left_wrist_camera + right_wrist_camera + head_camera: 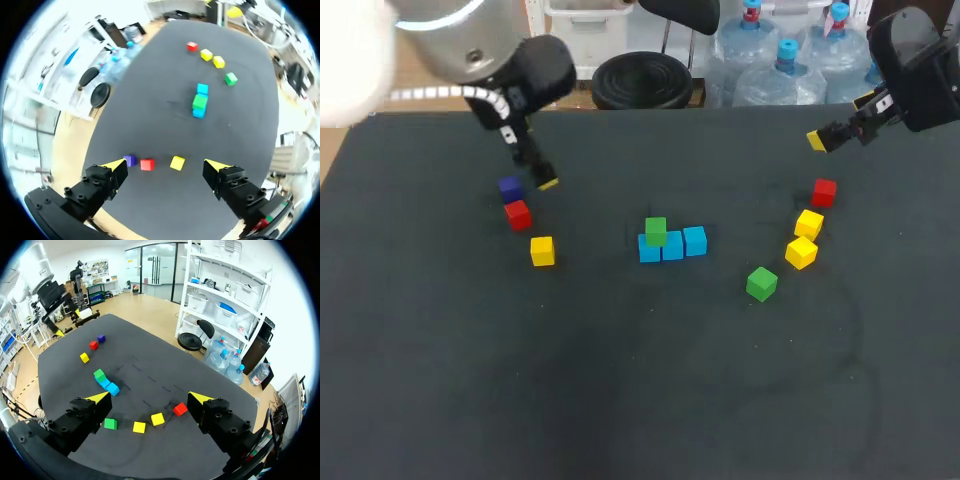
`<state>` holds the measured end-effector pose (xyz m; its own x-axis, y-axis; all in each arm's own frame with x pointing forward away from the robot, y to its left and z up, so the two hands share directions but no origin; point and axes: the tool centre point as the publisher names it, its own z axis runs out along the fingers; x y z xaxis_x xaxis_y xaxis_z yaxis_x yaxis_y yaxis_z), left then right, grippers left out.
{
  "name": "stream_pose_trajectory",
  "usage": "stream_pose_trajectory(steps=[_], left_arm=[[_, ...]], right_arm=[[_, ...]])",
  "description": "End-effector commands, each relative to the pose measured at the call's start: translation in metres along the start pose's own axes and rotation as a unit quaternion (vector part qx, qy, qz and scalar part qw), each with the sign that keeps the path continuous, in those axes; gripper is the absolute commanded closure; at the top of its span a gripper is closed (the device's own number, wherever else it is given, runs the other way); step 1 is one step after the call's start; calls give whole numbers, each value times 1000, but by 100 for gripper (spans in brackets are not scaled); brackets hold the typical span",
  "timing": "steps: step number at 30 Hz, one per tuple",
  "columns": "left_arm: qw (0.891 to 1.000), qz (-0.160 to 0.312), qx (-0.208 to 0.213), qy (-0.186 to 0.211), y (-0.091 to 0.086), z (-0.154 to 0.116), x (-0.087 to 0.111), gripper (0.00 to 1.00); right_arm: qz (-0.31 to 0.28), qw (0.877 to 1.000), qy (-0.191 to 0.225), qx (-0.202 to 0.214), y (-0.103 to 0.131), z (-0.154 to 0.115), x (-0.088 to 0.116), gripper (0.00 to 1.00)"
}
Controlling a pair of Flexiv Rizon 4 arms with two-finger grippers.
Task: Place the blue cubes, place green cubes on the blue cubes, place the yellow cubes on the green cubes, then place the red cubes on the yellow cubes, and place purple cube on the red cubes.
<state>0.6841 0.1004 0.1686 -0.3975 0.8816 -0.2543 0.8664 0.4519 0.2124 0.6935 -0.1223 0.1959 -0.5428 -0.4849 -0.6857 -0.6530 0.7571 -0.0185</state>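
Three blue cubes (673, 246) sit in a row at mid-table, with a green cube (656, 230) on the leftmost one. A second green cube (761, 283) lies loose to the right, near two yellow cubes (805, 238) and a red cube (824, 191). On the left are a purple cube (510, 187), a red cube (517, 213) and a yellow cube (542, 250). My left gripper (540, 178) (166, 166) hangs open above the purple cube, holding nothing. My right gripper (835, 125) (150, 399) is open and empty, raised behind the right red cube (180, 408).
The dark table (620, 400) has wide free room along its front half. Nothing but the cubes lies on it.
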Motion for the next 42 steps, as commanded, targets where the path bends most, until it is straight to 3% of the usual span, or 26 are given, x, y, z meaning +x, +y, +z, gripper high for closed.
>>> stream_pose_trajectory(steps=[1, 7, 12, 41, 42], left_arm=[[962, -179, -107, -179, -8, -6, 29, 0], [943, -217, -163, -192, -11, -12, 43, 0], [952, -181, -136, -208, -9, -10, 36, 0], [952, -181, -136, -208, -9, -10, 36, 0], [952, -181, -136, -208, -9, -10, 36, 0]], right_arm=[[1, 1000, -2, 6, 2, 1, 1, 0], [1, 1000, -2, 6, 2, 1, 1, 0], [1, 1000, -2, 6, 2, 1, 1, 0], [1, 1000, -2, 6, 2, 1, 1, 0], [-28, 1000, 5, 12, 6, -8, -5, 0]])
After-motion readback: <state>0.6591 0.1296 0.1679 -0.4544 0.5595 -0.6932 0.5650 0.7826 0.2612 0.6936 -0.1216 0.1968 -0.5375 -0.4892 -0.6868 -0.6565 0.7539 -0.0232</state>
